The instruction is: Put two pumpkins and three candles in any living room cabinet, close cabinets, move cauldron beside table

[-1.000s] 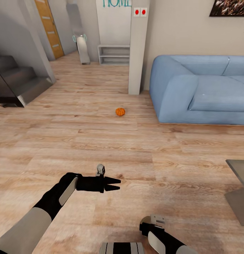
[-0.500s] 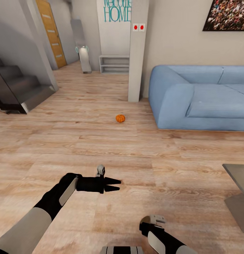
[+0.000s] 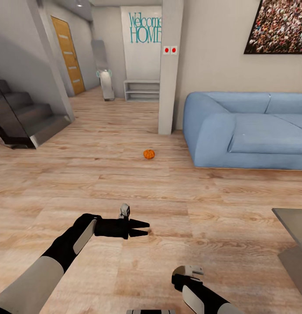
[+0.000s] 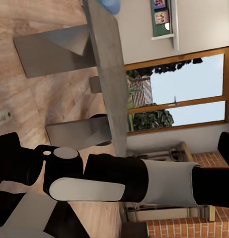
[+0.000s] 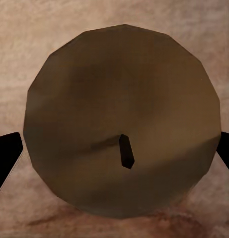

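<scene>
Pumpkin [image 3: 149, 154] lies on the floor well ahead of my left pincer [image 3: 144, 228], spread and empty; right pincer [image 5: 114, 148] straddles a candle [image 5: 121, 119], grip unclear.

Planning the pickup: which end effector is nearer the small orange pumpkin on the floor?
The left end effector, stretched forward toward the small orange ribbed pumpkin; the right end effector sits further back.
</scene>
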### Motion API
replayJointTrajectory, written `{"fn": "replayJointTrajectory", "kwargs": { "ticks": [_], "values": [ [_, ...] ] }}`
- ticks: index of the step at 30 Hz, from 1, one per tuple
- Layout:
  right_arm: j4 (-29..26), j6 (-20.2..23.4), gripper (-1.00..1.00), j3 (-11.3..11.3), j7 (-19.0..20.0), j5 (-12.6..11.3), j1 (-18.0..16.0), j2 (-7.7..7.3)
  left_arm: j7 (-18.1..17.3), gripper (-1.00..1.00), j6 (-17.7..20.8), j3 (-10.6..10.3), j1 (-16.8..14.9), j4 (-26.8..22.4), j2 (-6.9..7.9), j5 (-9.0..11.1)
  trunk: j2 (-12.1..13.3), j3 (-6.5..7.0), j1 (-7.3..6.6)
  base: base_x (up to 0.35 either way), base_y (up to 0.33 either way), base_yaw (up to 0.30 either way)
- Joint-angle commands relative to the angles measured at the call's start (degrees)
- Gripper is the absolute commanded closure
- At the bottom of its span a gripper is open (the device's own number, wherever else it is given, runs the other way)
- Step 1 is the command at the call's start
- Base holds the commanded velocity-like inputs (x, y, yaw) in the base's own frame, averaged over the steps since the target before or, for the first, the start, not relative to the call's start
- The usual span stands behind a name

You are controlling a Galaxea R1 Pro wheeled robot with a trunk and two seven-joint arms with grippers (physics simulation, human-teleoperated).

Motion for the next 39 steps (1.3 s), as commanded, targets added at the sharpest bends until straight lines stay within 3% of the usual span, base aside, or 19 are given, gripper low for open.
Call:
{"fn": "replayJointTrajectory", "kwargs": {
  "ticks": [1, 39],
  "values": [
    [-0.1, 0.3, 1.0, 0.4, -0.4, -0.3, 0.0, -0.04, -0.1, -1.0, 0.3, -0.2, 0.0, 0.0, 0.05, 0.1, 0.0, 0.18, -0.03, 0.0, 0.0, 0.0],
    [-0.2, 0.3, 1.0, 0.8, -0.4, -0.2, 0.1, 0.14, -0.1, -1.0, 0.3, -0.1, 0.0, 0.1, -0.05, 0.1, 0.5, 8.6, -1.01, -0.012, 0.009, -0.006]
  ]
}}
